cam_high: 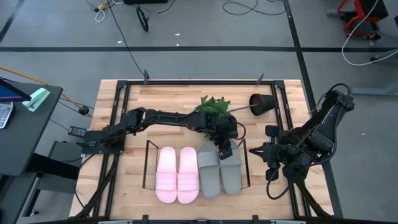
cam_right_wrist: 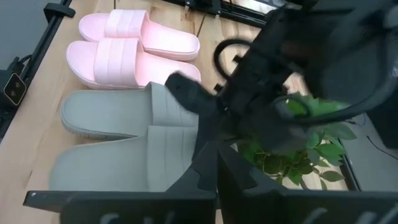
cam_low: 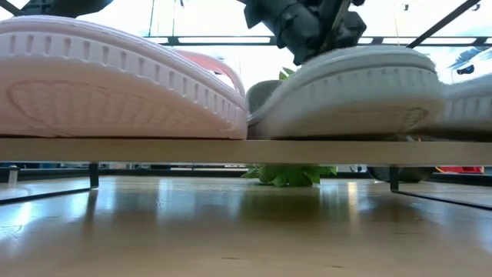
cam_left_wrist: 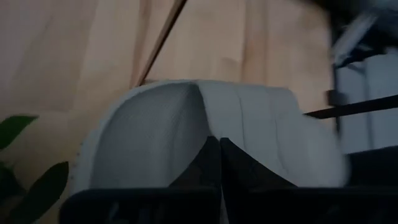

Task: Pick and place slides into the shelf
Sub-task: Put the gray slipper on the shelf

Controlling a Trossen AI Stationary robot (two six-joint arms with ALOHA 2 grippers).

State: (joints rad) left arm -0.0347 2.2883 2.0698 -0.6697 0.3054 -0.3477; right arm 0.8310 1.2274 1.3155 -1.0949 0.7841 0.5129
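Left gripper point(cam_high: 226, 148) we see pinched shut over the grey slides point(cam_high: 219, 168), which sit beside the pink slides point(cam_high: 177, 175) on the shelf point(cam_high: 147, 163) by the wooden tabletop's point(cam_high: 168, 99) front edge, cables point(cam_high: 127, 43) across the grey floor point(cam_high: 205, 31) behind.

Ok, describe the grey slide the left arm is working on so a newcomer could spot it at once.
Start at the shelf, the low dark rod rack on the wooden table, where four slides lie in a row. The pink pair takes the left half and the grey pair the right. The one meant is the outermost grey slide at the right end, the only one with the left pincer shut at its strap.
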